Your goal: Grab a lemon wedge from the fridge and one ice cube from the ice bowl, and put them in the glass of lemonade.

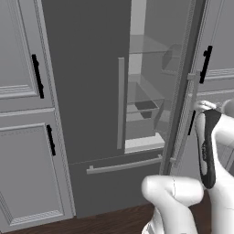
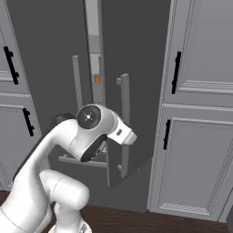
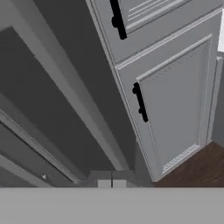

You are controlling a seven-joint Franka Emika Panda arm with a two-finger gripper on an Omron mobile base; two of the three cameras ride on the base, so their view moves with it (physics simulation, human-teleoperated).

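Light grey panelled cabinets [image 1: 23,91] with black handles [image 1: 37,76] flank the fridge [image 1: 87,91], two visible per side. One fridge door [image 2: 132,82] stands ajar, two pale bar handles [image 2: 124,125], glass shelves [image 1: 146,107] inside. Gripper [image 3: 111,183] low near the door edge; finger state can't be told.

One fridge [image 1: 91,91], four cabinet doors [image 1: 27,173]

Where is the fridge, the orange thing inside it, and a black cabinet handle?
fridge [image 1: 87,91]: left base view, on the shut left door.
orange thing [image 2: 97,78]: right base view, its front, seen through the door gap.
black cabinet handle [image 1: 37,76]: left base view, mid-bar, upper left cabinet.
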